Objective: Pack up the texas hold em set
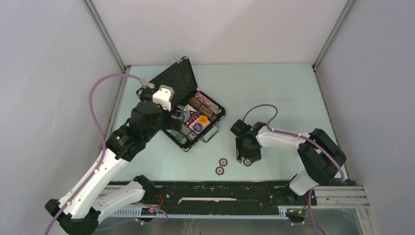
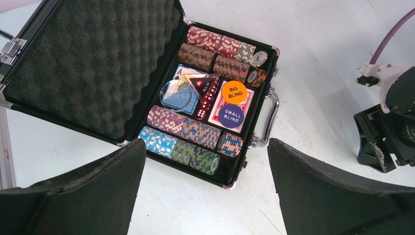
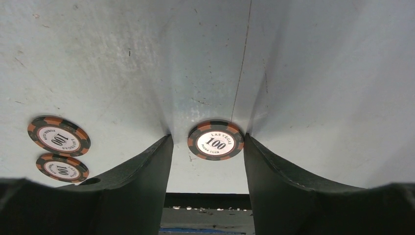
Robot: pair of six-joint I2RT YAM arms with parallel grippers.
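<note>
Right gripper (image 3: 206,138): half-closed astride one chip (image 3: 216,140) that lies flat; not clamped.
Left gripper (image 2: 206,143): wide, holds nothing.
Briefcase (image 2: 88,63): open, at 10 o'clock from the right gripper; long axis 7-to-1, handle (image 2: 270,117) facing 4.
Loose chips: three; two others (image 3: 58,135) (image 3: 62,168) at 9 o'clock.
Buttons: two, orange (image 2: 234,91), dark blue (image 2: 231,116).
Hidden: red deck (image 2: 218,104), partly under the buttons.

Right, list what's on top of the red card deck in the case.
On the red card deck lie a round orange BIG BLIND button and a round dark-blue SMALL BLIND button. They cover much of its back; anything beneath is hidden.
</note>
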